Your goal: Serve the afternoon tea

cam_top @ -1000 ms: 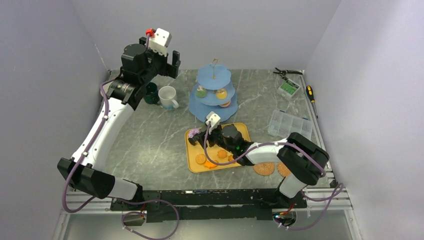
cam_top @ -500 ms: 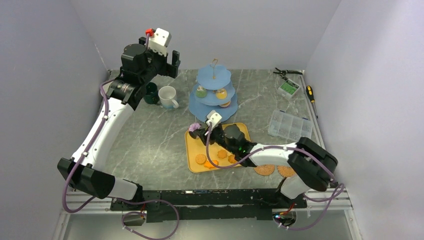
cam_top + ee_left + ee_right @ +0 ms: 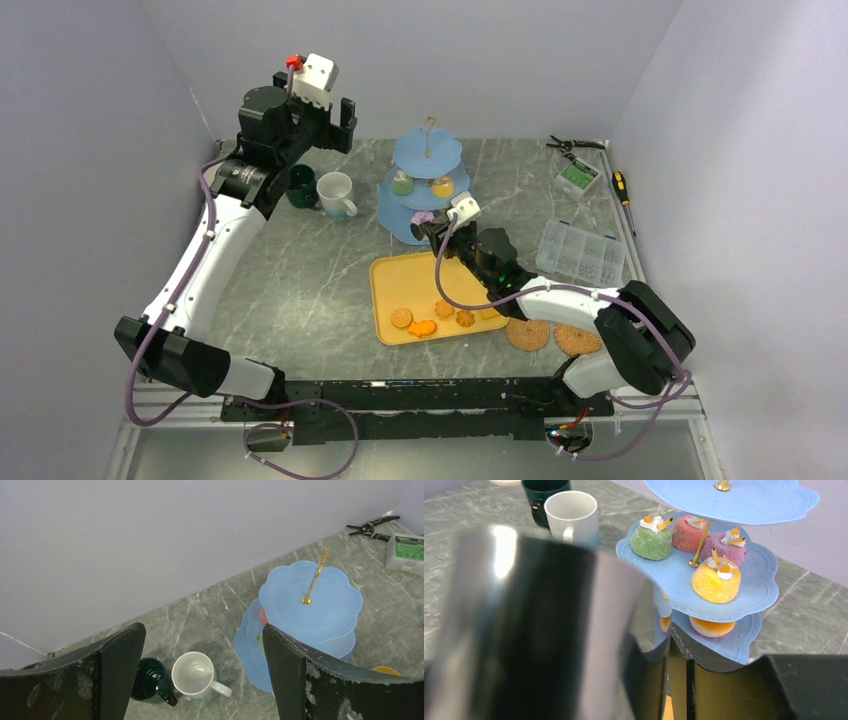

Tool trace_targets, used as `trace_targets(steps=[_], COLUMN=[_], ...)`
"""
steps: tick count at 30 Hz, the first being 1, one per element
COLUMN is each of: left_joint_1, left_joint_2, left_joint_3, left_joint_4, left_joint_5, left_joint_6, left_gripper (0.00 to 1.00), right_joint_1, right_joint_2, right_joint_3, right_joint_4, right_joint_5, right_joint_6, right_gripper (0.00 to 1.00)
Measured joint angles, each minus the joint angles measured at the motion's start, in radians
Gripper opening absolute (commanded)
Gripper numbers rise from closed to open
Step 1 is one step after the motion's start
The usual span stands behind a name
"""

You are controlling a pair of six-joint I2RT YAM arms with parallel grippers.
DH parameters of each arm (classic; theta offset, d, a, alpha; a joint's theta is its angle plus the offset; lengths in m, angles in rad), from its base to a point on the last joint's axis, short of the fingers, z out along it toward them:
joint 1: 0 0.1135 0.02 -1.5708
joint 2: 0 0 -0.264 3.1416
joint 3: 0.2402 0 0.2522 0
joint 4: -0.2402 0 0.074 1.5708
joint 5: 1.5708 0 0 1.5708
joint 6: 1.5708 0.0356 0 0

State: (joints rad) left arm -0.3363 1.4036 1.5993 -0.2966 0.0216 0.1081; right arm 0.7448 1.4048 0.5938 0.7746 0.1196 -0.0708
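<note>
mugs left of stand, tray before it

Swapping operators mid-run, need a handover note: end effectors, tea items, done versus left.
Left end effector: open, raised over white mug and dark green mug, back-left.
Right end effector: closed on what looks like black tongs, purple treat at their tip, at the stand's bottom tier.
Done: four cupcakes on middle tier.
Left: set the treat down; orange biscuits on yellow tray; top tier bare.

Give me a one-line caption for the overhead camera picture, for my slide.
Right gripper holds a purple sweet at the blue tiered stand's bottom tier; biscuits wait on the yellow tray.
</note>
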Motion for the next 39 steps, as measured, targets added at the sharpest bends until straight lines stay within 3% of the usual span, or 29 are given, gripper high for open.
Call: trace_targets(steps=[19,26,39], left_joint_1=[0.017,0.024,0.03], left_joint_2=[0.0,0.0,-0.001], left_joint_3=[0.0,0.0,0.0], left_joint_4=[0.0,0.003,0.006], left_joint_5=[0.009,0.019,0.053], left_joint_6=[0.0,0.0,-0.001], left_gripper=[0.93,0.93,0.93], right_joint_1=[-0.07,-0.07,-0.07], right_joint_2=[0.237,0.331,0.309], right_joint_3=[0.008,0.048,0.043], right_joint_4=[0.131,0.207,0.225], right_joint_5=[0.112,0.194,0.189], right_joint_6=[0.01,0.02,0.048], right_gripper=[0.52,0.62,0.68])
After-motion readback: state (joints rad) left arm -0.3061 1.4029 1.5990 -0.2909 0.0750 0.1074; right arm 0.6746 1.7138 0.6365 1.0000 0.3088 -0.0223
